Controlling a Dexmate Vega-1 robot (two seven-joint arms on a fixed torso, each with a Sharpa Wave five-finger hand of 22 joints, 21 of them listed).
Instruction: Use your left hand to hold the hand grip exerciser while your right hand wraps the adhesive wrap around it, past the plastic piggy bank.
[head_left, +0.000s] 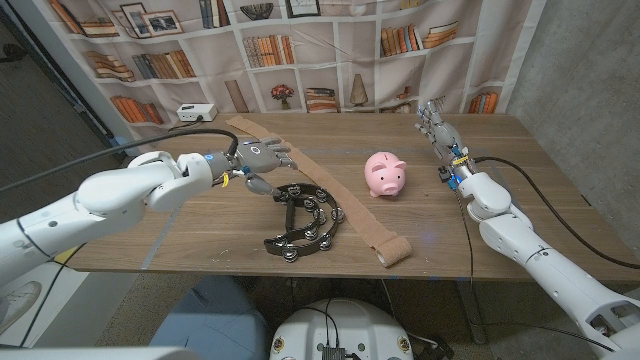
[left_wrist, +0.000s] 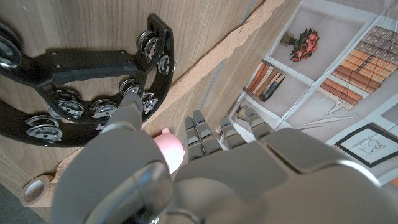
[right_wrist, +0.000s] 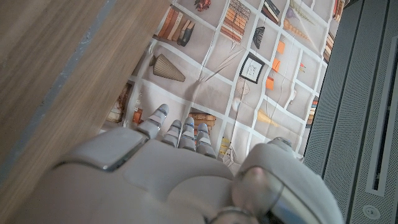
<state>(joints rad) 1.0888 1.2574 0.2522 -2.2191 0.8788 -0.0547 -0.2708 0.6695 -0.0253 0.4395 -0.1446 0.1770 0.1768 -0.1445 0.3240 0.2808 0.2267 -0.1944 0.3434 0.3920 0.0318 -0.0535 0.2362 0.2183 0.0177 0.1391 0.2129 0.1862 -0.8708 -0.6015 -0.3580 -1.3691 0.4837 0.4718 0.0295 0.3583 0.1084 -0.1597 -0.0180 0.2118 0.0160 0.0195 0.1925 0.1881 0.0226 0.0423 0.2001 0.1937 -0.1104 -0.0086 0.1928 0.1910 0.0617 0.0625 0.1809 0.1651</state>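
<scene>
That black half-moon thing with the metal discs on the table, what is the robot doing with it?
Nothing is held yet. The robot's left hand hovers open just above the black half-moon tambourine with metal jingles. A long tan strip of adhesive wrap lies unrolled across the wooden table, ending in a small roll. The pink plastic piggy bank stands nearby. The right hand waits, open, near the far right.

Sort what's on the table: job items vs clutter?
Job items: black tambourine; adhesive wrap, unrolled in a strip across the table; pink piggy bank; left hand; right hand.

Clutter: small white box at the back. I can't pick out a hand grip exerciser.
</scene>
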